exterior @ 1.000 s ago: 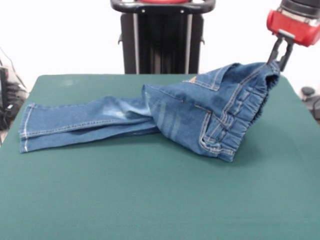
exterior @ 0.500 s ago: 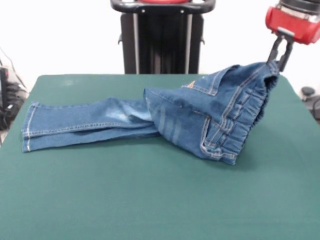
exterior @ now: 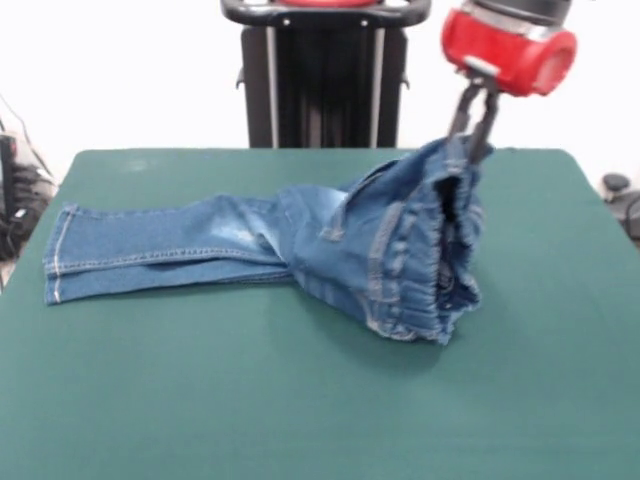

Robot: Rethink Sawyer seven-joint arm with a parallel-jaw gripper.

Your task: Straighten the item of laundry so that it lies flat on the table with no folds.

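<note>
- We see the gripper [exterior: 472, 138] pinched shut on the top of the jeans' [exterior: 300, 250] waistband, its dark fingers [exterior: 463, 115] hanging from the red wrist at upper right.
- The waist end is lifted off the table [exterior: 300, 400] into a bunched peak, elastic band sagging open toward the right, its lower edge resting on the felt.
- The legs trail flat to the left, hems near the table's left edge.
- We have open green surface along the whole near side and to the right of the raised waist.
- The black pedestal [exterior: 325, 75] stands behind the far edge.
</note>
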